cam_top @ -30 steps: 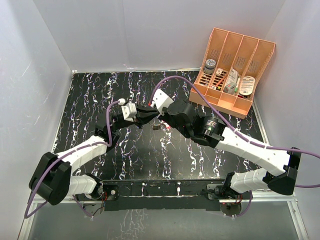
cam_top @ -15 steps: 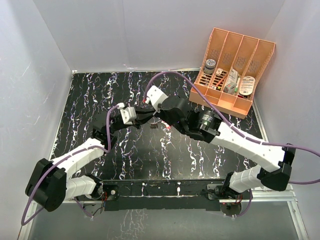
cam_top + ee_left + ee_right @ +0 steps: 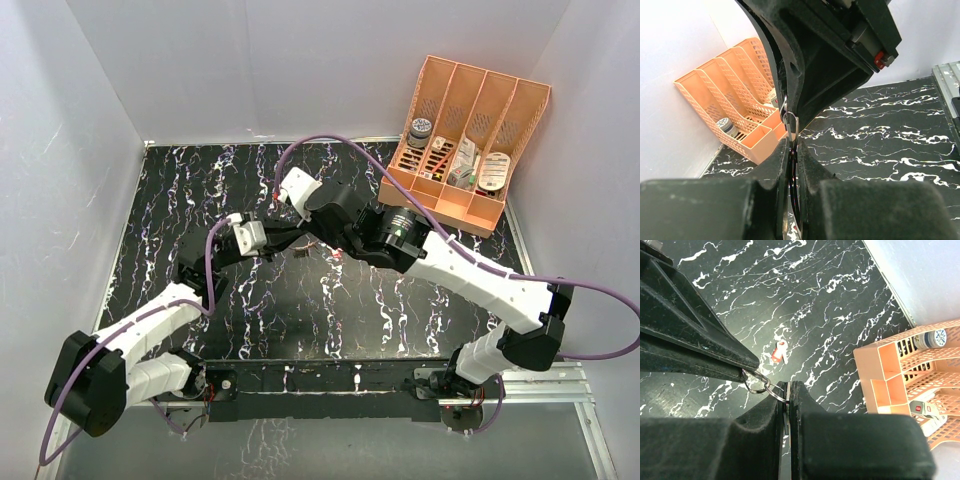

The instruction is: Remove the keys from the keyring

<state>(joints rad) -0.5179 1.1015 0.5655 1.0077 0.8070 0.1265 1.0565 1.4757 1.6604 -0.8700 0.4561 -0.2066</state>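
Both grippers pinch the keyring in mid-air over the table's middle.
The left gripper [image 3: 794,150] and right gripper [image 3: 788,386] meet tip to tip, closed on the keyring [image 3: 758,383]; a red-tagged key [image 3: 780,351] lies on the marbled table [image 3: 200,200].

My right gripper [image 3: 789,387] and left gripper [image 3: 751,366] swallow most of the thin silvery wire keyring [image 3: 758,384]; from above it's unreadably small
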